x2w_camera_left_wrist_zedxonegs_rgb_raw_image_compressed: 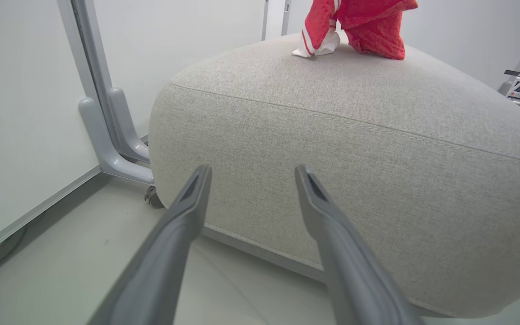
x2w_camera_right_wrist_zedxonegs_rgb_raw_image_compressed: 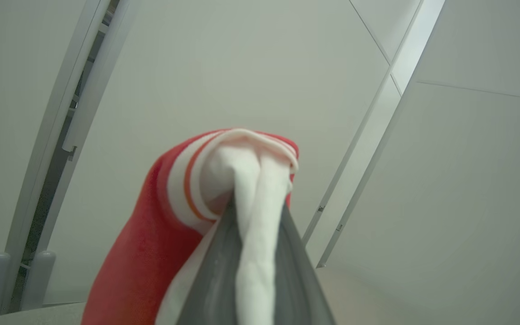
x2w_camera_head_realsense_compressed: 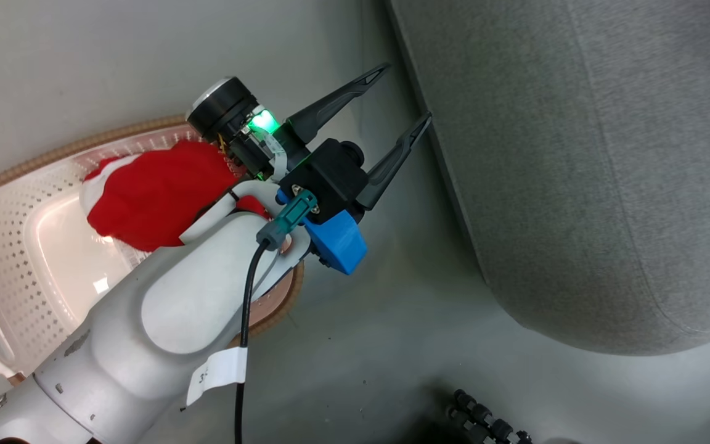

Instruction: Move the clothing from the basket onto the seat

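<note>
Pointing the left hand (x2w_camera_head_realsense_compressed: 401, 95) at the side of the grey seat (x2w_camera_head_realsense_compressed: 577, 185), near it but not touching, with both long dark fingers (x2w_camera_head_realsense_compressed: 336, 102) spread wide and nothing between them. Showing a green light on that wrist and a blue bracket under the fingers' base.

Looking along those fingers in the left wrist view: the same spread, set before the rounded flank of the seat just below its seam line, low over the pale grey floor (x2w_camera_left_wrist_zedxonegs_rgb_raw_image_compressed: 75, 257).

Pinching one red garment (x2w_camera_right_wrist_zedxonegs_rgb_raw_image_compressed: 142, 257) in the right hand (x2w_camera_right_wrist_zedxonegs_rgb_raw_image_compressed: 255, 207), fingers pressed together on a white fold, with red-and-white striped trim bunched over the tips.

Touching that garment down on the top of the seat in the left wrist view, with a white, striped corner lying on the grey fabric and the upper part cut off by the edge of the view.

Showing the other red garment (x2w_camera_head_realsense_compressed: 151, 191) heaped inside the cream perforated basket (x2w_camera_head_realsense_compressed: 10, 246), against the wall under the brown woven rim, partly hidden behind the pale left forearm.

Standing the basket on the floor to the left of the seat, apart from it, with bare floor between.
</note>
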Robot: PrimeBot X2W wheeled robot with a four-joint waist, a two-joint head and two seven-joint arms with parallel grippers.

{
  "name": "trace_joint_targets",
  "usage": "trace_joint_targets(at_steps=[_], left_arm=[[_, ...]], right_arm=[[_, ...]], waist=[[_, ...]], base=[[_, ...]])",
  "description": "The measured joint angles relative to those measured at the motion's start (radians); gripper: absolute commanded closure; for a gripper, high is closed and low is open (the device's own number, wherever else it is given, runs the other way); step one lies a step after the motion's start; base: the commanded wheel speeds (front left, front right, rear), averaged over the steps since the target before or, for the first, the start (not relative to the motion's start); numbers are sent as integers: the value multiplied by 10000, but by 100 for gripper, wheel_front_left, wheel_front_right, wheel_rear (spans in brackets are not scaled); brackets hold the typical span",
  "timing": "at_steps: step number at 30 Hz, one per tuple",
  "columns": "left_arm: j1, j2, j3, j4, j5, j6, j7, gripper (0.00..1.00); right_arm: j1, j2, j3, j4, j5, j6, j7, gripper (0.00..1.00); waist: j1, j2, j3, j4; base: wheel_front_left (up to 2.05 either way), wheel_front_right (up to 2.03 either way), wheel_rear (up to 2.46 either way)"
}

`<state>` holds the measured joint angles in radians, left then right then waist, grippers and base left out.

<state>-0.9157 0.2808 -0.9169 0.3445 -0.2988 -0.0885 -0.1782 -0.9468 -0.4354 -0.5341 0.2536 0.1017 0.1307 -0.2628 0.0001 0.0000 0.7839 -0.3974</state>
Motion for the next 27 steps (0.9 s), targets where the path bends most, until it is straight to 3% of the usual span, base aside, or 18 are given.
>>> trace_joint_targets(at_steps=[9,22,23,24,25,27], left_arm=[[-140,81,-86,-422,46,69,111,0],[-249,368,-125,-673,56,182,142,0],[-248,384,-132,-675,52,186,140,0],[-243,401,-136,-671,44,188,130,0],[-235,418,-140,-656,21,190,92,0],[-192,405,-153,-629,-6,213,19,0]], right_arm=[[543,485,-128,1944,-219,0,0,100],[1259,2021,-17,3618,-477,0,2,100],[1283,2075,-21,3632,-479,0,2,67],[1322,2130,-21,3609,-479,2,2,67],[1366,2180,-10,3542,-487,0,2,0],[1572,2215,36,3266,-566,0,2,0]], waist=[[0,0,711,286],[-1,0,1031,372],[-1,-1,1012,360],[-1,0,978,345],[-1,0,929,330],[-1,0,782,313]], base=[[0,0,0],[0,0,0],[0,0,0],[0,0,0],[0,0,0],[0,0,0]])
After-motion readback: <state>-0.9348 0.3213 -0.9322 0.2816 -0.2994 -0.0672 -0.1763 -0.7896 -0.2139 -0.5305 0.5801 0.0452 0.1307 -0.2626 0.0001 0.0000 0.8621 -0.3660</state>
